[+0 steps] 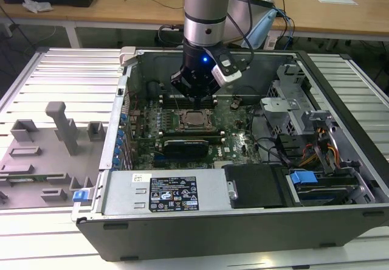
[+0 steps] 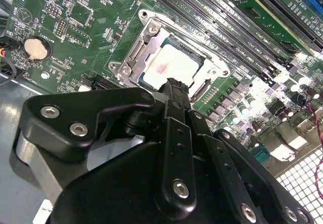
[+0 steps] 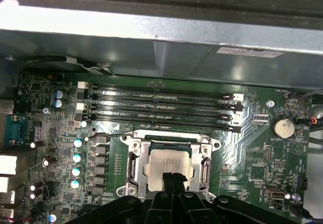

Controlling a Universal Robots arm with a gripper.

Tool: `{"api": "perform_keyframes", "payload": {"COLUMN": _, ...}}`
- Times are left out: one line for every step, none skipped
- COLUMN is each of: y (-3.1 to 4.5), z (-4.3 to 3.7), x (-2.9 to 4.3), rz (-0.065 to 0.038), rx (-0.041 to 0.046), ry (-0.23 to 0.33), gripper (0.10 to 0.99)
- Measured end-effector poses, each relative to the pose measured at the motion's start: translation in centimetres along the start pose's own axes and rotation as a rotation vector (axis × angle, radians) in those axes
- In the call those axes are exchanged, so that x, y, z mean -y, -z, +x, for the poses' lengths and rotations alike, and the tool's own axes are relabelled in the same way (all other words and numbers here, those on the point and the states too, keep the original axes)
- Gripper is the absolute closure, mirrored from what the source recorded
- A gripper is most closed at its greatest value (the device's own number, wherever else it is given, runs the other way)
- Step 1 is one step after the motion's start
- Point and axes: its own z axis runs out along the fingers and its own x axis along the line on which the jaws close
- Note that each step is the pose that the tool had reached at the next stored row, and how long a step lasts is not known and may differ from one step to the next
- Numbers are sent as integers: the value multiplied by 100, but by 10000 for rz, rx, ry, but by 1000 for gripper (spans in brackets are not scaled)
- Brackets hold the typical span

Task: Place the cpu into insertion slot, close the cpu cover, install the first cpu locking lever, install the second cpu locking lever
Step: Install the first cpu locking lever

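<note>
Inside the open case [image 1: 243, 236], the gripper [image 1: 196, 96] hangs just above the socket.
Exterior view: the cpu [image 1: 196, 118] is a pale square seated on the green board [image 1: 240, 130]. Second wrist view: the black claw's tips are pinched together and empty, hiding the near edge of the cpu's matte silver top. First wrist view: the cover [image 3: 132, 161], a thin metal frame, lies flat around it.

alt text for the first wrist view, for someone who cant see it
The cpu lies on the green motherboard, framed by the cpu cover, with the shut end effector poised at one edge of it. Long memory slots run alongside.
</note>
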Motion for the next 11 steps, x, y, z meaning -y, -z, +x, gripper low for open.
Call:
{"api": "perform_keyframes", "payload": {"y": 0, "z": 0, "x": 0, "rz": 0, "rx": -1, "ry": 0, "gripper": 980}}
{"api": "perform_keyframes", "payload": {"y": 0, "z": 0, "x": 0, "rz": 0, "rx": -1, "ry": 0, "gripper": 980}}
{"api": "perform_keyframes", "payload": {"y": 0, "z": 0, "x": 0, "rz": 0, "rx": -1, "ry": 0, "gripper": 980}}
{"api": "perform_keyframes", "payload": {"y": 0, "z": 0, "x": 0, "rz": 0, "rx": -1, "ry": 0, "gripper": 980}}
{"api": "perform_keyframes", "payload": {"y": 1, "z": 0, "x": 0, "rz": 1, "rx": -2, "ry": 0, "gripper": 980}}
{"api": "perform_keyframes", "payload": {"y": 9, "z": 0, "x": -1, "rz": 1, "rx": -2, "ry": 0, "gripper": 980}}
{"api": "perform_keyframes", "payload": {"y": 23, "z": 0, "x": 0, "rz": 1, "rx": -1, "ry": 0, "gripper": 980}}
{"api": "perform_keyframes", "payload": {"y": 38, "z": 0, "x": 0, "rz": 0, "rx": -1, "ry": -1, "gripper": 980}}
{"api": "perform_keyframes", "payload": {"y": 55, "z": 0, "x": 0, "rz": 1, "rx": -1, "ry": -1, "gripper": 980}}
{"api": "perform_keyframes", "payload": {"y": 62, "z": 0, "x": 0, "rz": 1, "rx": -1, "ry": -1, "gripper": 980}}
{"api": "perform_keyframes", "payload": {"y": 62, "z": 0, "x": -1, "rz": -3, "rx": 1, "ry": 0, "gripper": 980}}
